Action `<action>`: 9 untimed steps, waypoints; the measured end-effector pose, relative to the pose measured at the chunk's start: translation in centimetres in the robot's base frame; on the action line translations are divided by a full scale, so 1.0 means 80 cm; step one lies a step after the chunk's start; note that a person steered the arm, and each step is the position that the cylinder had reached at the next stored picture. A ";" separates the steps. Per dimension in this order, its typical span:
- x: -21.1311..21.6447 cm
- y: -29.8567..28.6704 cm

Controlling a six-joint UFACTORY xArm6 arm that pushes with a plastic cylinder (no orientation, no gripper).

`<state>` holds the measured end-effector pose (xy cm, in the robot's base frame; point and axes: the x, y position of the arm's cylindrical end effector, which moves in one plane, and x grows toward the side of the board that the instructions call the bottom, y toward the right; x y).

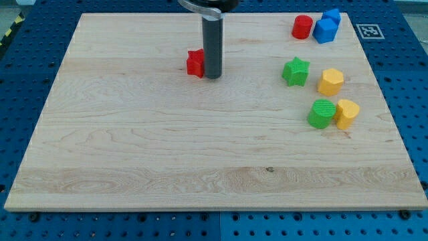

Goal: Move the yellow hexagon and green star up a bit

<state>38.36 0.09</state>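
Green star (295,71) and yellow hexagon (330,81) side by side, right of centre on worktop (134,154). My tip (212,75) at rear centre, touching red block (195,63) (no end effector, nothing held). Risk: dragging red along, or clipping green cylinder (322,114) on approach.

A pale wooden board (134,154) with fine grain sits on a blue perforated table (411,80). The rod is dark grey, my tip (212,76) beside a red block (195,62). There's a green star (295,71), yellow hexagon (330,81), green cylinder (322,114), yellow heart-like block (347,113), red cylinder (302,27), two blue blocks (326,27), and a black-and-white marker tag (368,31)
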 end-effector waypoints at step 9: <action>0.056 0.308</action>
<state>42.87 24.75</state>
